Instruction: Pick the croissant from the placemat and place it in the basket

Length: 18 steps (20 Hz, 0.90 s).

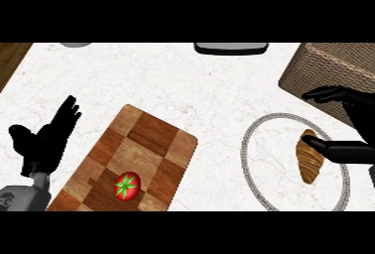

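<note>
A brown croissant (310,161) lies on the round white placemat (258,149) with a grey rim, at the right of the counter. My right hand (358,121) comes in from the right edge and is open. Its thumb (333,148) points left and its tip meets the croissant's upper end. Its fingers (331,93) reach out higher up, apart from the croissant, over the near edge of the woven brown basket (322,64) at the upper right. My left hand (45,139) rests open at the left edge, fingers up.
A chequered wooden cutting board (139,149) lies left of centre with a red tomato (127,186) on its near end. A dark grey object (229,47) sits at the counter's far edge, and a grey one (75,44) at the far left.
</note>
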{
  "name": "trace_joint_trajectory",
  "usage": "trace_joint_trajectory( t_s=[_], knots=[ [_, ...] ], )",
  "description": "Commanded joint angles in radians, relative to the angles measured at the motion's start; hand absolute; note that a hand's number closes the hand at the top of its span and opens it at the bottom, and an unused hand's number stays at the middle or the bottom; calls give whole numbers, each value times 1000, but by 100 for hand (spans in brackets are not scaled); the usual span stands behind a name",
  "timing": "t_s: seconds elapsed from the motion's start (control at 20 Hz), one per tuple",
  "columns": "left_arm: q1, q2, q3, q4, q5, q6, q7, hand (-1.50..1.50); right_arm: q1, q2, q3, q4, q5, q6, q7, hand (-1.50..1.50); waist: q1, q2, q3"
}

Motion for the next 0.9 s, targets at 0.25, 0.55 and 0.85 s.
trace_joint_trajectory(
  t_s=[0.25,0.55,0.85],
  knots=[
    [-116,15,41,73,-9,-31,96,0,-10,153,135,-114,316,-242,107,-150,-15,-9,-7],
    [-69,35,50,5,10,-42,115,0,-94,-96,86,-178,348,-79,482,-150,-19,-17,-11],
    [-89,24,46,12,-14,-8,137,0,-201,-319,26,-198,451,52,750,-150,-24,-17,-10]
  ],
)
